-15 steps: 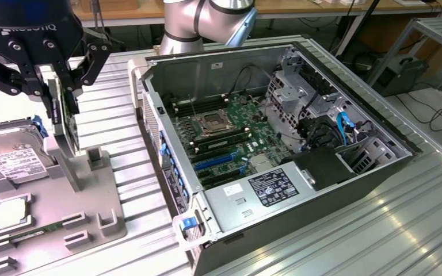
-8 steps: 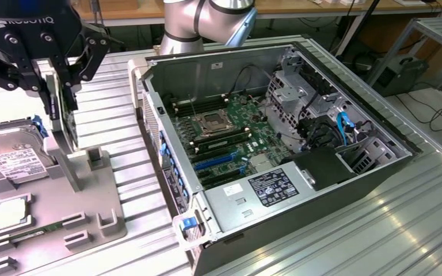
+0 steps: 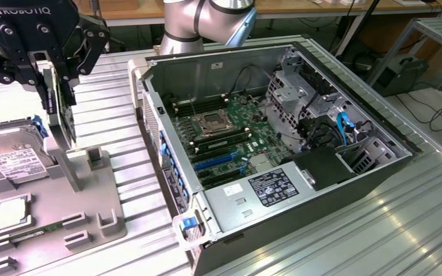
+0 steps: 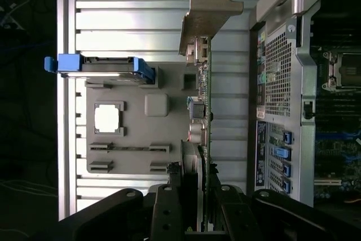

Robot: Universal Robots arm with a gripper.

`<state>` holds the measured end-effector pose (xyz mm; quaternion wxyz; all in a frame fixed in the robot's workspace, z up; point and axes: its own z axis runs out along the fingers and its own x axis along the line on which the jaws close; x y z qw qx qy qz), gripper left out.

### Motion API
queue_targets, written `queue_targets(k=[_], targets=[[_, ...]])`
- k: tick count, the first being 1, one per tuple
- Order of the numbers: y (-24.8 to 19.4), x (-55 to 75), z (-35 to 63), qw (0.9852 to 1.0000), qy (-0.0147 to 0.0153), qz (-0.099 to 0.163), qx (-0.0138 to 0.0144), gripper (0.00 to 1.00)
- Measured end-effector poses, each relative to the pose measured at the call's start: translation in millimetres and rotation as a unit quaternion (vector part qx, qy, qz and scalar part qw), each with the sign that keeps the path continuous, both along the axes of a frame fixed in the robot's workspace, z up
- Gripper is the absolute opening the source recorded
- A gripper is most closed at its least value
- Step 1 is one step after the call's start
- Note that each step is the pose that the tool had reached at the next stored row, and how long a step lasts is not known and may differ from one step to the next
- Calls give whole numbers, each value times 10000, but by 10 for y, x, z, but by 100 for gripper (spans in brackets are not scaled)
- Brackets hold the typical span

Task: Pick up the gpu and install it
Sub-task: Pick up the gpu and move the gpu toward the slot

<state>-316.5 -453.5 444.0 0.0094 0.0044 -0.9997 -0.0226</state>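
The gpu (image 3: 61, 109) is a thin dark card held upright on its edge at the exterior view's left, over the grey holder tray (image 3: 90, 195). My black gripper (image 3: 56, 66) comes down on it from above and is shut on its upper edge. The card's low end hangs well above the tray, clear of its posts. In the wrist view the gpu (image 4: 206, 117) appears edge-on, its pale metal bracket (image 4: 207, 9) at the far end, and my gripper (image 4: 197, 201) clamps it between both fingers (image 4: 169, 207).
The open computer case (image 3: 167, 69) lies at the exterior view's right, its motherboard showing blue slots (image 3: 217, 164). A silver hard drive (image 3: 10, 158) with blue rails (image 4: 98, 65) and a square chip (image 3: 10, 210) rest on the holder tray. Ribbed metal table (image 3: 405, 230) all around.
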Motion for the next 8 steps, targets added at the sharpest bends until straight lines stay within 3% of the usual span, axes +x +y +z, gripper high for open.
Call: queue_targets(k=[8], targets=[[0, 0, 53, 10000, 1, 0, 2, 27]])
